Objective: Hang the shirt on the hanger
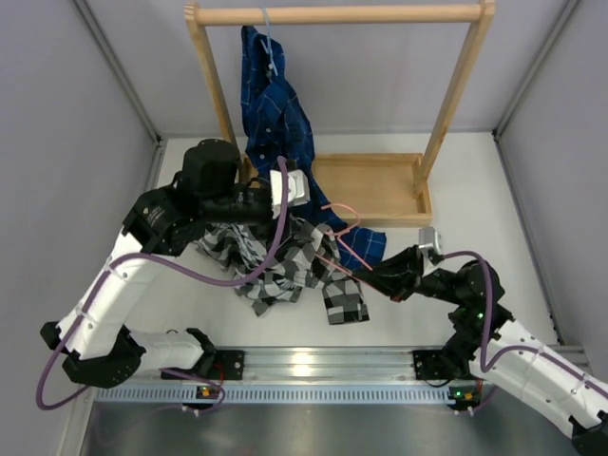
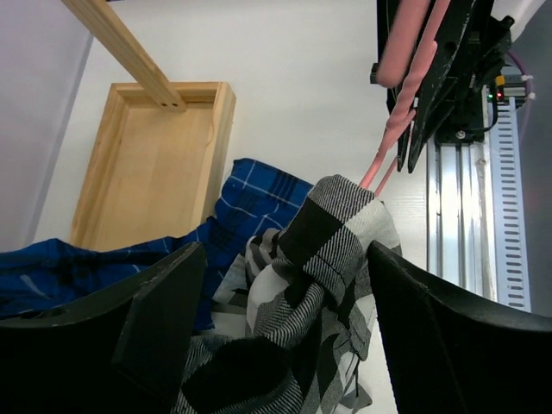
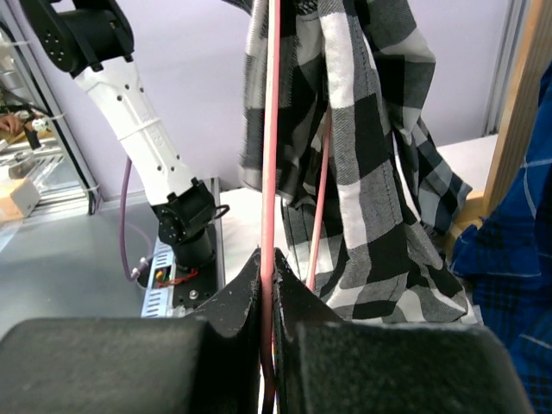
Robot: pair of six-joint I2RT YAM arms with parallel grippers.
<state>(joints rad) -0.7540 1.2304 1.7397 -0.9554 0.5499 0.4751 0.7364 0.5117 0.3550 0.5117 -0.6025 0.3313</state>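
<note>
While the right gripper is clenched on the lower wire of the hanger, the pink frame angles up and away from it into the shirt. One pink side runs bare along the fabric's edge; the other disappears behind the checked cloth. Part of the shirt hangs lifted off the table, and the rest is heaped on it in front of the arms.

The left gripper hovers over the lifted fold with its fingers spread wide. Cloth bunches between them and touches one finger, with a gap at the other, so the grip looks released.

The blue shirt crowds the spot. It hangs from a light blue hanger on the wooden rack, and its tail spills over the tray edge onto the table, just beside and partly under the checked cloth and the pink wire.
</note>
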